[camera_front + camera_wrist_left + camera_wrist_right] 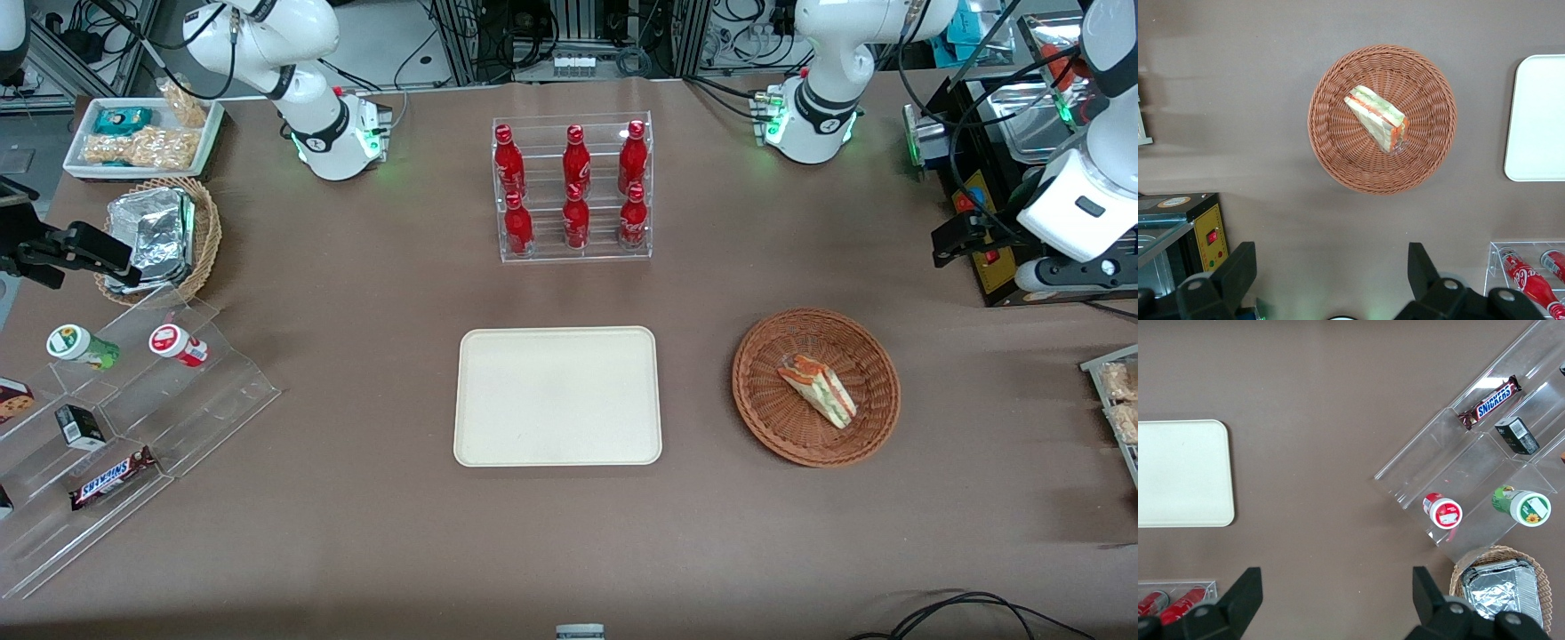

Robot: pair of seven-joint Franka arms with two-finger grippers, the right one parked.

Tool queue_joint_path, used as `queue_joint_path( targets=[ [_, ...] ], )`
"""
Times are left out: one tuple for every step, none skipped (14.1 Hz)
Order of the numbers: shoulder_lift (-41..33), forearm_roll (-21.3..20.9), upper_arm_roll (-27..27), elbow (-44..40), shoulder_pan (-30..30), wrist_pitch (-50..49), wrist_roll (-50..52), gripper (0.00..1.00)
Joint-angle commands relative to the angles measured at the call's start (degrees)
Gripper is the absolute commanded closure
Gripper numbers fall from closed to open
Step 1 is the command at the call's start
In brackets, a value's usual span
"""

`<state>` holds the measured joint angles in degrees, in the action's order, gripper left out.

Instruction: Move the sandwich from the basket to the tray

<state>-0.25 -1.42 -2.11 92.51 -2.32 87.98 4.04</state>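
Note:
The sandwich (818,389) is a wrapped wedge lying in the round reddish-brown basket (756,391). The cream tray (557,396) lies flat beside the basket, toward the parked arm's end, with nothing on it. My left gripper (956,238) hangs high above the table toward the working arm's end, farther from the front camera than the basket. In the left wrist view the gripper (1330,267) is open and empty, well apart from the basket (1338,153) and the sandwich (1377,119). An edge of the tray (1541,120) shows there too.
A clear rack of red bottles (573,191) stands farther from the front camera than the tray. A black box with a yellow panel (996,258) sits close to my gripper. A pale basket of foil packs (169,236) and a clear stepped snack stand (116,418) lie toward the parked arm's end.

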Motion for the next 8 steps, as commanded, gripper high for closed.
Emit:
queue_joint_path(
  targets=[
    [-0.9, 0.1, 0.0, 0.6, 0.5, 0.4, -0.6, 0.0],
    [-0.9, 0.2, 0.0, 0.5, 0.4, 0.3, -0.4, 0.0],
    [-0.9, 0.3, -0.1, 0.6, 0.3, 0.2, -0.4, 0.0],
    [-0.6, 0.3, -0.2, 0.6, 0.1, 0.0, -0.2, 0.0],
    [-0.5, 0.2, -0.2, 0.6, 0.0, -0.1, 0.0, 0.0],
    [-0.5, 0.1, -0.2, 0.8, -0.1, -0.2, -0.1, 0.0],
    [-0.5, 0.1, -0.2, 0.9, -0.1, -0.4, -0.3, 0.0],
    [-0.7, 0.1, -0.2, 0.9, 0.0, -0.7, -0.5, 0.0]
  ],
)
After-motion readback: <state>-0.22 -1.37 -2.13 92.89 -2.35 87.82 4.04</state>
